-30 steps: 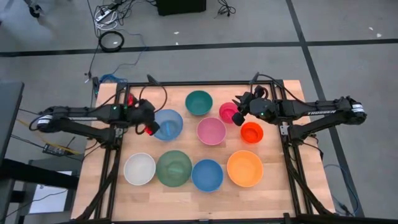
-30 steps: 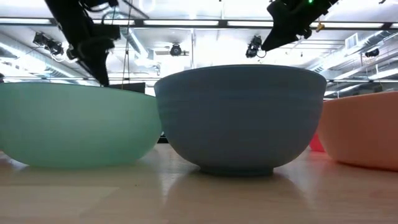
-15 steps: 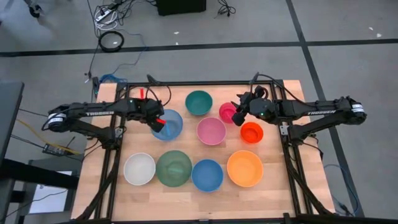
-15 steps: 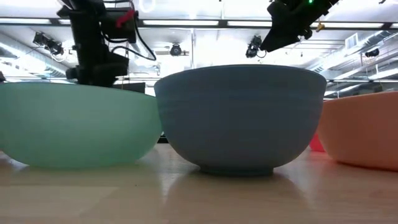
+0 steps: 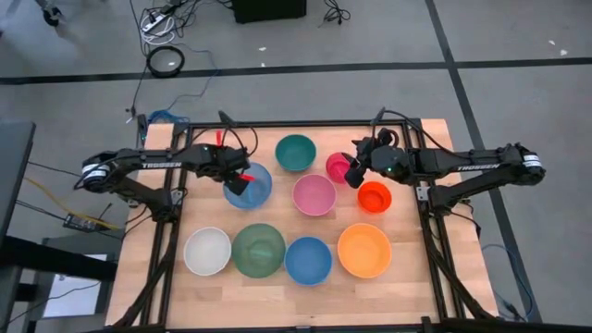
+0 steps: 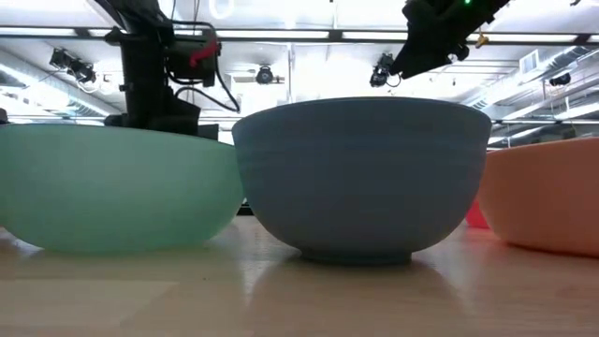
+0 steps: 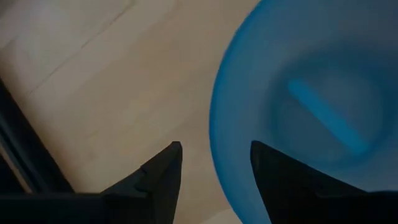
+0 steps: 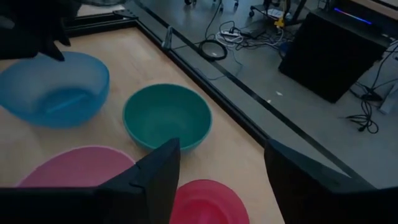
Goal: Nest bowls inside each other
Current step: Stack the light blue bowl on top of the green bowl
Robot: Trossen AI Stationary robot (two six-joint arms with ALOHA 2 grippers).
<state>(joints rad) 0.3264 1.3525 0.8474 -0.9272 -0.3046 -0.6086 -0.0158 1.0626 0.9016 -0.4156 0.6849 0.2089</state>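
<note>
Nine bowls stand on the wooden table [image 5: 407, 287]. In the back row are the light blue bowl [image 5: 254, 188], teal [image 5: 296, 153], pink [image 5: 314, 194], magenta [image 5: 337, 165] and red-orange [image 5: 375, 196]. In the front row are white [image 5: 207, 251], dull green [image 5: 259, 250], blue [image 5: 308, 260] and orange [image 5: 364, 250]. My left gripper [image 7: 216, 148] is open and points down. It straddles the light blue bowl's left rim [image 7: 214, 124], one finger over the inside and one over the table. My right gripper [image 8: 219, 148] hangs open above the magenta bowl [image 8: 205, 199].
The bowls stand close together, each upright on its base. Black frame rails [image 5: 166, 250] run along the table's left and right sides. In the low view the dull green [image 6: 112, 187], blue [image 6: 360, 178] and orange [image 6: 547, 197] bowls hide the back row.
My left gripper has gone down, and its wrist has turned. My right arm has kept still. No bowl has moved.
</note>
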